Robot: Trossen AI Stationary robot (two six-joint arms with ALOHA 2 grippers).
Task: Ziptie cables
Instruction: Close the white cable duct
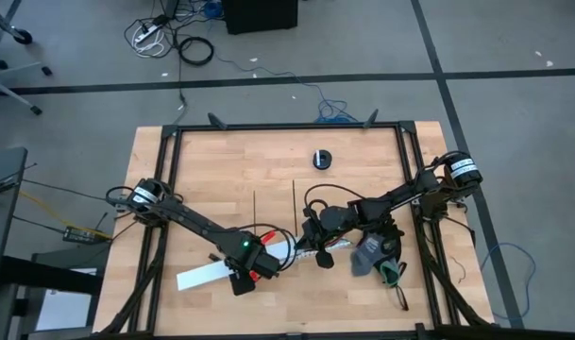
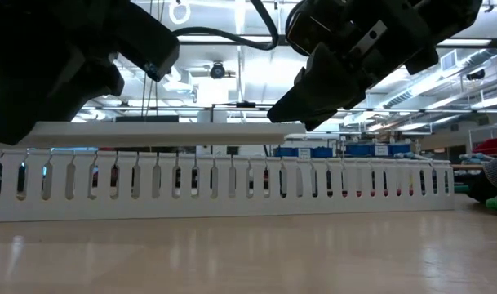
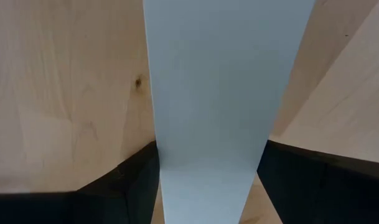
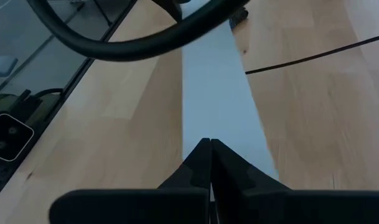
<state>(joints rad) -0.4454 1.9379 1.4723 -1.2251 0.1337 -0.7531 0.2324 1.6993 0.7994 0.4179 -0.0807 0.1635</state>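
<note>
High view shows the left end effector (image 1: 242,276) clamped across a flat white cover strip (image 1: 204,275), lifted off the bench (image 1: 211,170), probably exposing the slotted channel (image 2: 232,184) where the cables (image 1: 268,236) lie. The right end effector (image 1: 317,253), fingers closed and empty, hovers over the strip's far end. Two zipties (image 1: 295,203) wait untouched nearby.

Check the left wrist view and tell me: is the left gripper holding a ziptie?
No. The left gripper has its fingers on either side of a flat white strip, not a thin black ziptie.
</note>
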